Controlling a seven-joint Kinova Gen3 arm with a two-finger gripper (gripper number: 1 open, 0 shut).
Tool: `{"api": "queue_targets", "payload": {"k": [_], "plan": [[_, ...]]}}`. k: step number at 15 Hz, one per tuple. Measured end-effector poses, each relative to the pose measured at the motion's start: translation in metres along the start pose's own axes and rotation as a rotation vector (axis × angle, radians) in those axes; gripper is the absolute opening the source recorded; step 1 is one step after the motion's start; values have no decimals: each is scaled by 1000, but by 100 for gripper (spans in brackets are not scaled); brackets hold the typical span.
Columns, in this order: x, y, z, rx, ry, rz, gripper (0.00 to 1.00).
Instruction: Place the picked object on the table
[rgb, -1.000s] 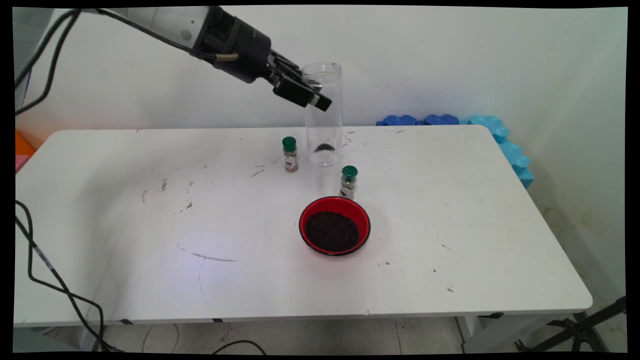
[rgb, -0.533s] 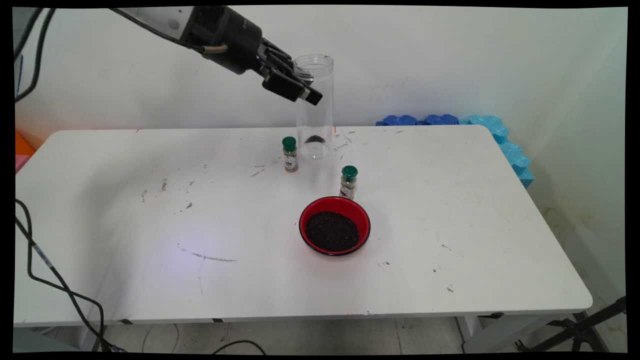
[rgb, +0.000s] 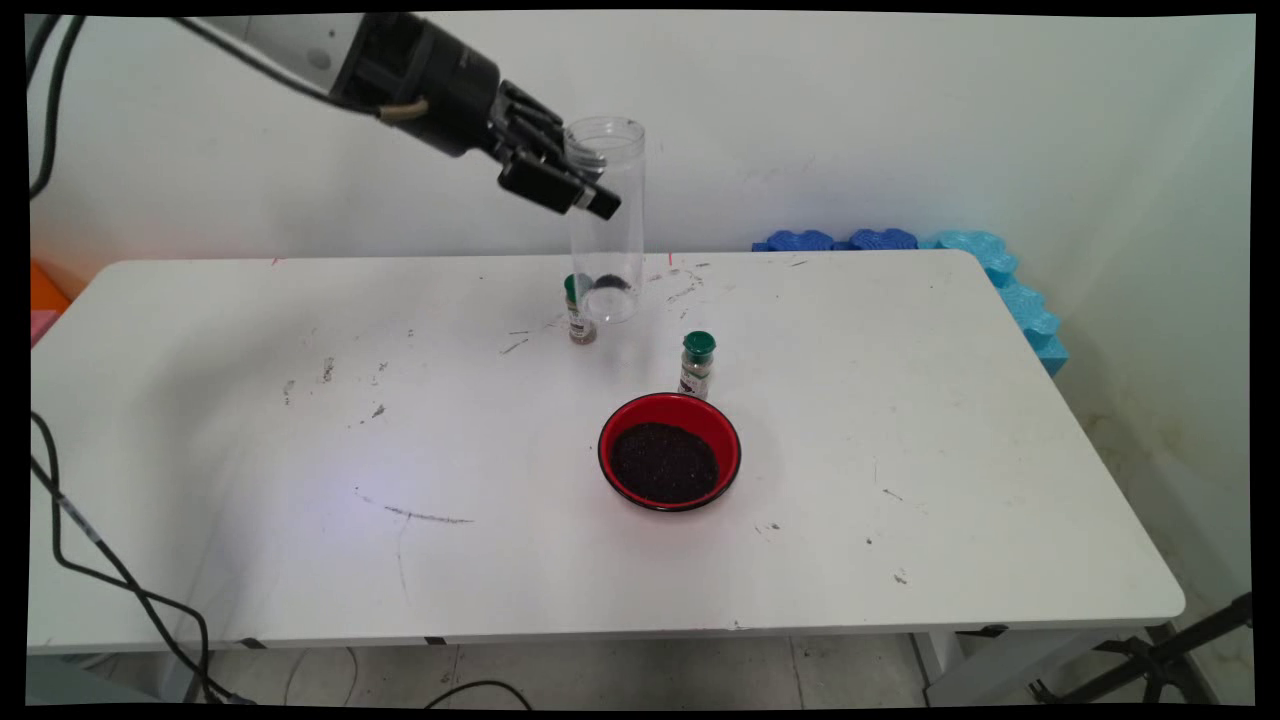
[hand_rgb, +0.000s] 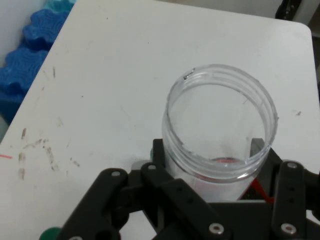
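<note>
The hand is clamped on a clear plastic jar just below its open mouth and holds it upright, lifted clear of the bench. A small dark residue, possibly grains, lies at the jar's bottom. Behind its base stands a green-capped spice bottle; another stands beside a red bowl of dark grains.
</note>
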Motion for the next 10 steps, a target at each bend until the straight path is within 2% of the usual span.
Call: {"api": "queue_targets", "payload": {"k": [4, 10], "plan": [[-36, -3, 5, 31, -9, 4, 0], [-90, -13, 30, 88, -12, -31, 0]]}}
